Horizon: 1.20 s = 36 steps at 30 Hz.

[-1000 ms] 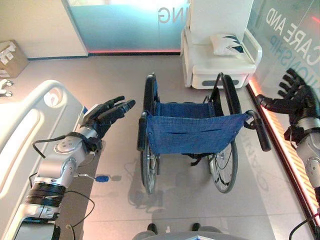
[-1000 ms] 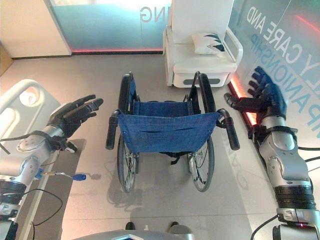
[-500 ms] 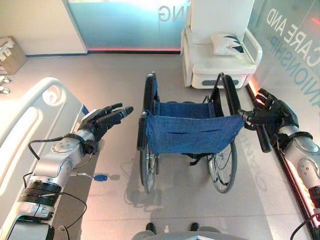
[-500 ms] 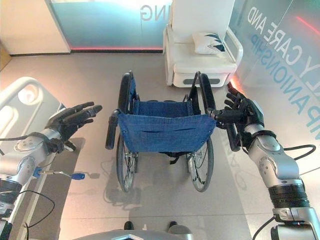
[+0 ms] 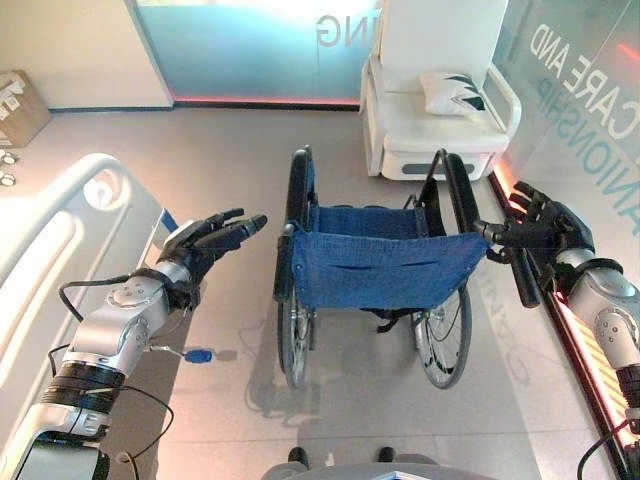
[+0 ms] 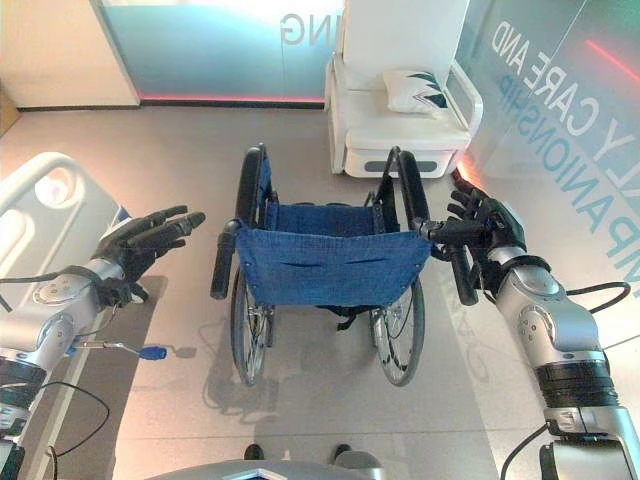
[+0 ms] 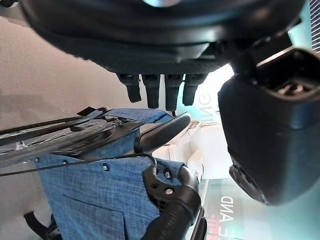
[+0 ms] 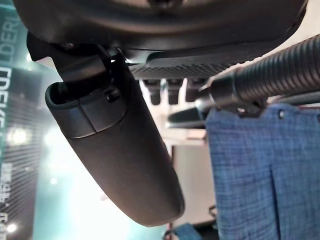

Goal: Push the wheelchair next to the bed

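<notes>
Standing mid-floor: wheelchair (image 5: 375,270), blue sling back facing the camera, big wheels either side, between bed (image 5: 55,250) on robot's L and glass wall (image 6: 570,130) on R. Well apart from bed, open floor between. Pointing toward white armchair (image 5: 440,110) w/ cushion (image 5: 455,88) at far end.

Reaching toward L push grip (image 5: 284,262): left hand (image 5: 205,238), fingers straight and loosely spread, thumb out, holding nothing. Not touching the grip; clear gap of floor between fingertips and grip in both eye views. Seen in L wrist view past the fingers (image 7: 152,90): grip (image 7: 172,205), armrest, blue fabric, all apart from the hand.

Sitting at R push grip (image 5: 525,275): right hand (image 5: 550,228), just beside grip's upper end where it meets the frame. Fingers fanned, extended, not curled round anything; thumb pointing inward toward chair back. Prob. touching the grip or frame tube, contact hard to confirm from eye views. In R wrist view, ribbed grip (image 8: 280,70) close against palm side, thumb (image 8: 120,150) standing free of it, fingers straight beyond.

Sticking out from bed on metal rod, above floor, below L arm: small blue item (image 5: 201,355). Cardboard box (image 5: 22,105) at far L wall.
</notes>
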Available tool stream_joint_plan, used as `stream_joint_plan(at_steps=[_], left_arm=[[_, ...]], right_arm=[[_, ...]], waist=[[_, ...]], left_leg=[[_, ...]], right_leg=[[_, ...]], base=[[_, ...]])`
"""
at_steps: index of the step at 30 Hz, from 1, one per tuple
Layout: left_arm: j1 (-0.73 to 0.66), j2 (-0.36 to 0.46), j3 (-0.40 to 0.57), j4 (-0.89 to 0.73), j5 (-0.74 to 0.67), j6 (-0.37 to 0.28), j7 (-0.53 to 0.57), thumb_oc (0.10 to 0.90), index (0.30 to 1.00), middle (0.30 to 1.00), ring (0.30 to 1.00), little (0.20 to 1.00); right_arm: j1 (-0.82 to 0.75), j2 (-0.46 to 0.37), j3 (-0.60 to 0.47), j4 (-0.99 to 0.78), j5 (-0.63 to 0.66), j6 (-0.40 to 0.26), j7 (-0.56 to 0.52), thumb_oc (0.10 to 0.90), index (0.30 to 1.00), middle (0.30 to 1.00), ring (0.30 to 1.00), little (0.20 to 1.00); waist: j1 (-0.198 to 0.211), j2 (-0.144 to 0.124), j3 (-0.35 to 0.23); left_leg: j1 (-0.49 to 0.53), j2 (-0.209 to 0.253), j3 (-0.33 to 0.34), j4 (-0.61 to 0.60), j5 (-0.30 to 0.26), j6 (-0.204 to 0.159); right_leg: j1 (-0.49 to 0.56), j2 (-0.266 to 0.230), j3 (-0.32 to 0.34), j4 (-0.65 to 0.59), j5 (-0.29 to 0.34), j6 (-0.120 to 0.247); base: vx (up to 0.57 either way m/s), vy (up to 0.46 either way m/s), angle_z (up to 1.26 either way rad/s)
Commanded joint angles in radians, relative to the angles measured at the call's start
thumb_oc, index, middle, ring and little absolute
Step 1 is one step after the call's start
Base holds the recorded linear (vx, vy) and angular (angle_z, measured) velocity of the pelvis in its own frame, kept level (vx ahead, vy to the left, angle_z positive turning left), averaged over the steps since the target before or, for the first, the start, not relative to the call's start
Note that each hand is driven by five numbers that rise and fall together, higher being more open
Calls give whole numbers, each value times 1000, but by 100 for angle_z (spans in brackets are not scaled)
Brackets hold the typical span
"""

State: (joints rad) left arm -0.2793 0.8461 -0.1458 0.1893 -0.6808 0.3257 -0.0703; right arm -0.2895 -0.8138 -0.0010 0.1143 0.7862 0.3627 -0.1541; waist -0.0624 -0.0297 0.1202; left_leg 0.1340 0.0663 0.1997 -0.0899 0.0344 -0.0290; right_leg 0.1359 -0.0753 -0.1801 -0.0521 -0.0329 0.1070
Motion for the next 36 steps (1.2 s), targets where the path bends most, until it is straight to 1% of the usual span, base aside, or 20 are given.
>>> stream_joint_plan(at_steps=[1,3,5,6,7,8,9,12,17,23,26,28,33,36], left_arm=[[-80,40,41,-69,13,-116,32,800,900,900,900,900],[-66,18,50,-71,27,-126,41,800,900,900,900,900],[-57,-5,58,-79,35,-129,57,800,900,900,900,900],[-56,-24,62,-80,44,-128,70,800,900,900,900,900],[-56,-26,62,-80,47,-129,72,800,900,900,900,900],[-57,-38,64,-75,62,-134,79,800,900,900,900,900],[-59,-45,64,-69,70,-136,81,800,900,900,900,900],[-66,-64,61,-59,82,-130,89,800,900,900,900,900],[-66,-77,64,-66,92,-115,106,800,900,900,900,900],[-56,-76,69,-59,85,-119,114,800,900,900,900,900],[-53,-73,74,-56,80,-118,117,800,900,900,900,900],[-53,-74,72,-57,76,-114,126,800,900,900,900,900],[-47,-77,76,-47,77,-119,127,800,900,900,900,900],[-43,-82,73,-43,81,-124,128,800,900,900,900,900]], right_arm=[[-53,-65,8,-64,-65,-201,-80,800,900,900,900,900],[-53,-50,-15,-120,-56,-300,-107,800,900,900,900,900],[-41,-21,-38,-163,-129,-373,-116,800,900,900,900,900],[-35,-4,-53,-185,-197,-420,-151,800,900,900,900,900],[-33,0,-56,-187,-204,-421,-156,800,900,900,900,900],[-32,9,-65,-184,-259,-441,-168,800,900,900,900,900],[-33,11,-68,-178,-275,-448,-177,800,900,900,900,900],[-22,18,-87,-151,-280,-430,-179,800,900,900,900,900],[28,35,-115,-110,-212,-404,-163,800,900,900,900,900],[89,49,-136,-40,-117,-311,-99,800,900,900,900,900],[109,56,-135,-20,-109,-295,-73,800,900,900,900,900],[118,58,-128,-8,-112,-267,-44,800,900,900,900,900],[128,52,-110,12,-110,-227,8,800,900,900,900,900],[126,53,-91,28,-120,-216,32,800,900,900,900,900]], waist=[[9,6,-68],[7,10,-68],[6,13,-69],[4,16,-69],[5,16,-70],[4,17,-70],[3,17,-71],[0,18,-71],[-7,16,-67],[-15,13,-60],[-18,13,-58],[-19,11,-56],[-20,8,-52],[-16,7,-50]], left_leg=[[-12,-60,51,18,-64,18],[-13,-61,53,18,-66,19],[-14,-62,56,19,-69,20],[-12,-63,60,19,-72,22],[-12,-63,60,19,-72,22],[-12,-64,62,21,-75,22],[-12,-64,64,22,-76,23],[-10,-64,70,22,-78,23],[-12,-63,80,26,-79,24],[-12,-64,90,29,-81,27],[-12,-63,93,28,-81,28],[-12,-64,95,29,-80,30],[-14,-63,97,30,-79,31],[-14,-63,97,30,-79,30]], right_leg=[[-40,29,-45,35,2,-3],[-42,27,-43,33,4,-1],[-44,26,-40,32,3,1],[-46,25,-39,32,4,3],[-46,25,-38,32,4,3],[-46,24,-38,32,4,5],[-46,23,-38,31,4,6],[-46,21,-37,29,6,9],[-50,17,-38,32,7,12],[-57,14,-40,39,8,14],[-61,14,-40,44,7,15],[-63,14,-39,47,7,14],[-67,15,-40,50,7,14],[-67,15,-42,51,6,13]], base=[[-1,37,-1],[-2,40,-1],[0,38,-1],[2,32,-2],[7,31,-2],[0,0,0],[0,0,0],[0,0,0],[1,1,-2],[0,0,0],[0,0,0],[0,0,0],[1,-2,-2],[2,-1,-2]])
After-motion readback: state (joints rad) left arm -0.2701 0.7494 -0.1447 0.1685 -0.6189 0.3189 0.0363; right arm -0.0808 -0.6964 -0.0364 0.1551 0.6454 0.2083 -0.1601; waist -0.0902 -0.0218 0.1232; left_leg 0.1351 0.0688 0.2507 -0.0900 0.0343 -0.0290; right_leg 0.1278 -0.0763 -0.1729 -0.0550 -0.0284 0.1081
